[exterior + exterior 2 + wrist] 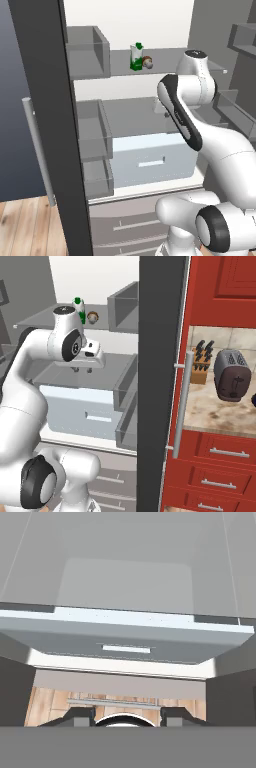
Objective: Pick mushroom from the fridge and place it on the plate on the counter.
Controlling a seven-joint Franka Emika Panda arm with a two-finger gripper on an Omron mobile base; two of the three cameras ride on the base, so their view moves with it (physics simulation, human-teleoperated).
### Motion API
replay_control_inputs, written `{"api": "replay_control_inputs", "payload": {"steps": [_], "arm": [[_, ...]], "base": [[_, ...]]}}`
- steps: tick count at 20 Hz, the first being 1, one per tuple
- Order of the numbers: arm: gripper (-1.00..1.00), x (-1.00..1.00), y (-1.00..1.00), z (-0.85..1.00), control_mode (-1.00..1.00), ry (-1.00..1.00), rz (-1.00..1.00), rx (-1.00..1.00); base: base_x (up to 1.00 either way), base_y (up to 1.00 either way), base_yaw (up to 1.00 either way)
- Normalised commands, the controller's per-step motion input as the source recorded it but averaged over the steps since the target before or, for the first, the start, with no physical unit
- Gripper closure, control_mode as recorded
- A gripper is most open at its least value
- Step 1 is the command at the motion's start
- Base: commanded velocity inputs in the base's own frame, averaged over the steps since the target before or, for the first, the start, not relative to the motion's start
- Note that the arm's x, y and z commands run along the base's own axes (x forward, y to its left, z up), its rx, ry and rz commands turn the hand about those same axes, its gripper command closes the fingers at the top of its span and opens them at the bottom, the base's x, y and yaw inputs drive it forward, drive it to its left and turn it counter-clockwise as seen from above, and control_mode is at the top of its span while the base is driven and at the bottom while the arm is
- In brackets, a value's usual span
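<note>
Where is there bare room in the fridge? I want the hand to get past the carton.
The upper shelf is bare right of the mushroom. The middle shelf is bare left of the gripper. It is crowded where the mushroom sits beside the carton.

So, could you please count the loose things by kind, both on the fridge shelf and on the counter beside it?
Mushroom: 1
Green-and-white carton: 1
Toaster: 1
Knife block: 1
Total: 4
A dark object at the right edge of the right base view is cut off and not counted.
</note>
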Motion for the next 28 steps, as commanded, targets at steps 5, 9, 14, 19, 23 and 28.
{"api": "replay_control_inputs", "payload": {"steps": [5,9,14,19,23,28], "arm": [[-1.00,0.00,-0.01,0.05,-1.00,0.00,0.00,0.00],[-1.00,0.00,-0.03,0.32,-1.00,-0.07,0.00,0.00],[-1.00,0.00,0.00,0.58,-1.00,-0.11,0.01,0.00],[-1.00,0.01,0.00,0.57,-1.00,-0.09,0.02,0.00],[-1.00,0.07,0.00,0.33,-1.00,-0.06,0.05,0.00],[-1.00,0.19,0.00,0.12,-1.00,-0.09,0.06,0.00]], "base": [[0.00,0.00,0.00],[0.00,0.00,0.00],[0.00,0.00,0.00],[0.00,0.00,0.00],[0.00,0.00,0.00],[0.00,0.00,0.00]]}}
